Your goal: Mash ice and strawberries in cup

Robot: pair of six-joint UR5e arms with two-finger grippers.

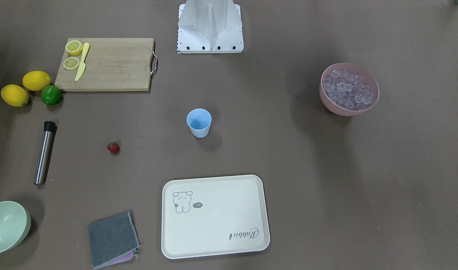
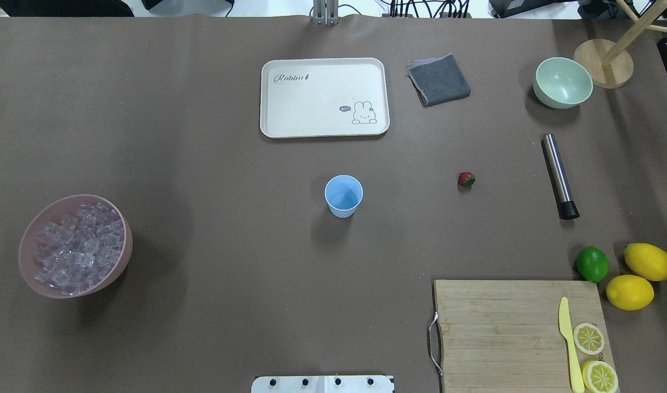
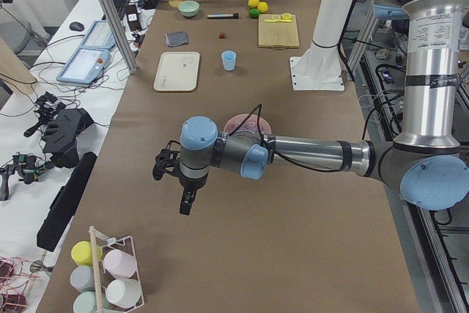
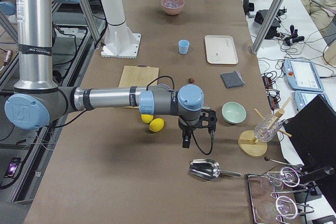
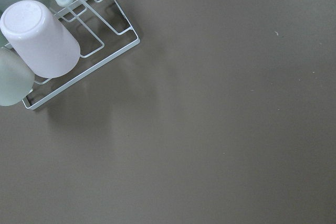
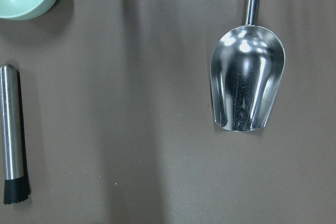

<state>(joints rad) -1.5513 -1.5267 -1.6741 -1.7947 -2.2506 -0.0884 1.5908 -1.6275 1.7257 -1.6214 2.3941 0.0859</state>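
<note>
The left gripper shows only in the left side view. Its jaws stand wide open. It is the same for the right gripper in the right side view.

The left arm covers most of the pink bowl. The strawberry is just a red dot there, too small to show its leaves. The right arm hides part of 1 lemon.

From overhead, the bottom edge cuts the cutting board and the yellow knife. The front view's left edge cuts the green bowl. The scoop has its handle cut off at the top edge.
</note>
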